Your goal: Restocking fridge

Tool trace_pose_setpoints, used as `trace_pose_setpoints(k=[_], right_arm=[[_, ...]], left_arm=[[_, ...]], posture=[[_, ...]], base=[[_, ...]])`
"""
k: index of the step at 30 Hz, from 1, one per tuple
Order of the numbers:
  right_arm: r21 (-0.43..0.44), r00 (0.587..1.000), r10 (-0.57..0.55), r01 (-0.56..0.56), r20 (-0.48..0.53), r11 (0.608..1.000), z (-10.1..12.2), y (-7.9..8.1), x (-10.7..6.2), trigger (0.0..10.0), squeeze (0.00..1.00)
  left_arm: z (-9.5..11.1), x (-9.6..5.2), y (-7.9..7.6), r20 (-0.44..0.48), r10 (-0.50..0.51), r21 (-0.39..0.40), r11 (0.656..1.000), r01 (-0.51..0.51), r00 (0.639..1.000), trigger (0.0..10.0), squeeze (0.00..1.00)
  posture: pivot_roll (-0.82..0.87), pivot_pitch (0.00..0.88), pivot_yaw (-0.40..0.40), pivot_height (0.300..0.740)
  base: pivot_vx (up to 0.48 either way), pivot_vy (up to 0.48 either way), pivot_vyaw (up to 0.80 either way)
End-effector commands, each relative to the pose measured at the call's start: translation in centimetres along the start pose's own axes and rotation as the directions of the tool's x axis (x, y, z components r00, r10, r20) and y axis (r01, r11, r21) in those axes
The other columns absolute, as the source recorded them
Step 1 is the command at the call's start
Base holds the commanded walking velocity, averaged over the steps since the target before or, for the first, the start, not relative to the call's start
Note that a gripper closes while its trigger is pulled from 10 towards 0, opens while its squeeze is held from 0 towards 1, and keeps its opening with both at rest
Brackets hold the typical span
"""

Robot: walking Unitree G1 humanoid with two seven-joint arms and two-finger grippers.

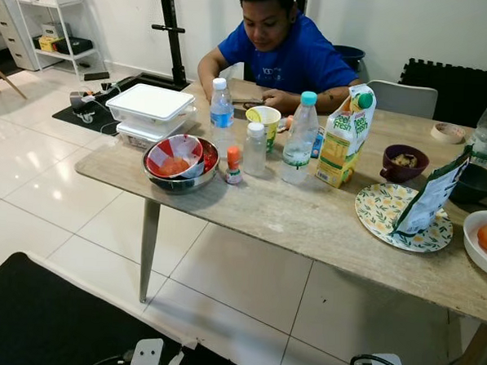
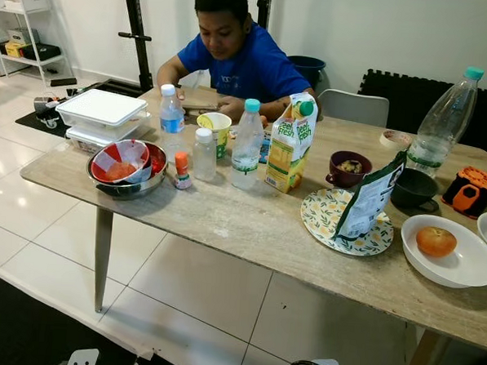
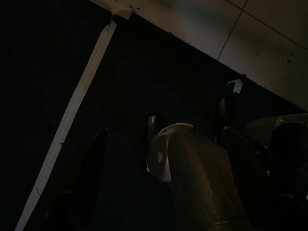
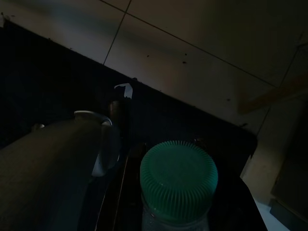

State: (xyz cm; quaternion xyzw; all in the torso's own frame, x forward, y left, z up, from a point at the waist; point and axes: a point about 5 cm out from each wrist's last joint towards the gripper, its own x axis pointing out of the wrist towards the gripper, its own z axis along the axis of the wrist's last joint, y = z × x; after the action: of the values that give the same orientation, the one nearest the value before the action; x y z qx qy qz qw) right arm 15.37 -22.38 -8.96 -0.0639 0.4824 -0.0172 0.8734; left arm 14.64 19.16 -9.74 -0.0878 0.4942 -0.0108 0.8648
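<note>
Carrying green-capped bottle (image 4: 178, 185) low in right gripper — loose hold risks drop onto tiles; left gripper's finger state unclear, too dark.

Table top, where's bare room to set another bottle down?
The near edge of the table is bare, from the steel bowl to the patterned plate. The middle is crowded: three bottles and the juice carton stand close together. The right end is also packed with dishes.

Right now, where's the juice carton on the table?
The juice carton stands upright mid-table in the head views, just right of the clear water bottle with the teal cap and left of the dark bowl.
</note>
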Motion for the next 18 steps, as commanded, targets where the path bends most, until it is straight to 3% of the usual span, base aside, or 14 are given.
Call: trace_pose_setpoints(k=[1, 18], right_arm=[[0.006, 1.000, -0.004, 0.004, -0.017, 1.000, -0.3, -0.1, 0.0, 10.0, 0.00], [-0.010, 0.998, 0.006, -0.007, -0.062, 1.000, -1.6, -0.2, -0.3, 10.0, 0.00]], left_arm=[[-0.2, -0.1, 0.4, -0.018, 0.018, -0.009, 1.000, -0.018, 1.000, 10.0, 0.00], [-0.7, -0.4, 1.1, -0.035, 0.049, -0.003, 0.999, -0.050, 0.998, 10.0, 0.00]], posture=[[-0.02, 0.033, -0.008, 0.740], [-0.02, 0.026, -0.017, 0.740]], base=[[0.000, 0.000, 0.00], [0.000, 0.000, 0.00]])
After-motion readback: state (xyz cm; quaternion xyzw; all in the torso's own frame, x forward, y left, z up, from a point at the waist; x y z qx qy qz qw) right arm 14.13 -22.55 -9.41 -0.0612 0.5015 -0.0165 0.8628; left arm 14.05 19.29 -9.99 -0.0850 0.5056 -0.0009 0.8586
